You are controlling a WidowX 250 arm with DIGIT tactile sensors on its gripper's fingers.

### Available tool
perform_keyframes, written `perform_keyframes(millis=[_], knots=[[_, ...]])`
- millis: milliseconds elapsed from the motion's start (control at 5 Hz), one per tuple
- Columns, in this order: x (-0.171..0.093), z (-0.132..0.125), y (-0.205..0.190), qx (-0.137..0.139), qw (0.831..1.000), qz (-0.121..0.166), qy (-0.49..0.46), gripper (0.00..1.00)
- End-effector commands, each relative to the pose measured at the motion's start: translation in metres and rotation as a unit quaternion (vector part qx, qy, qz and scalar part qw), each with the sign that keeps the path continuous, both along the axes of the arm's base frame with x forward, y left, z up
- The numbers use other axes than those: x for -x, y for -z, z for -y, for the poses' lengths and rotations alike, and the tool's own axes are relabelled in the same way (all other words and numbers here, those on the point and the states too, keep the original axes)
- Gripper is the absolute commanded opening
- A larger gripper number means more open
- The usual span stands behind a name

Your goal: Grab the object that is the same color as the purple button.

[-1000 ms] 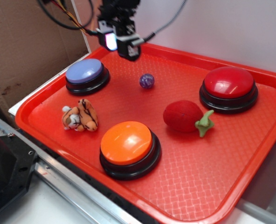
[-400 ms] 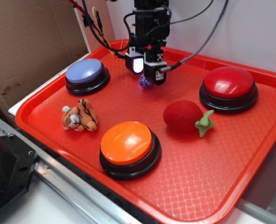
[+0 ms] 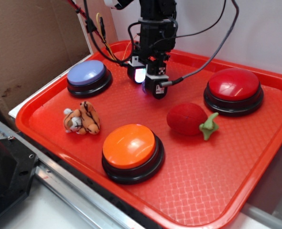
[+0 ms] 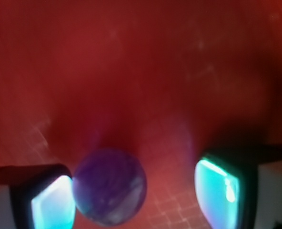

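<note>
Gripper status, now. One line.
Gripper: open, lowered onto the tray with the purple ball between its fingers; the ball sits close to one pad with a gap to the other, not yet clamped.

No readable text, brand, number or sign appeared in either view; the only markings were a small black-and-white square tag (image 3: 163, 72) and a small white label on the side of the black robot gripper (image 3: 147, 84), above the glossy red plastic tray (image 3: 217, 191), and their patterns were too small to make out; the wrist view was blurred and carried no lettering at all.
</note>
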State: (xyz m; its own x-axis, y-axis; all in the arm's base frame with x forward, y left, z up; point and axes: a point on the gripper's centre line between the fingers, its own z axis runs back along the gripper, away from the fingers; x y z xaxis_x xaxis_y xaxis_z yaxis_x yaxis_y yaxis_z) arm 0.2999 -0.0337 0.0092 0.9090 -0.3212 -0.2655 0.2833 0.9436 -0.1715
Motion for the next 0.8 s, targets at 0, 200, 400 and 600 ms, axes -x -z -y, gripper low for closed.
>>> perform_keyframes(millis=[0,200,400,600], knots=[[0.007,0.006,-0.013,-0.004,0.999,0.032,-0.003,0.00],[0.010,0.004,-0.029,-0.007,0.999,0.047,-0.007,0.00],[0.014,0.004,-0.078,-0.020,0.993,0.098,-0.057,0.00],[0.032,0.009,-0.127,-0.077,0.971,0.150,-0.172,0.00]])
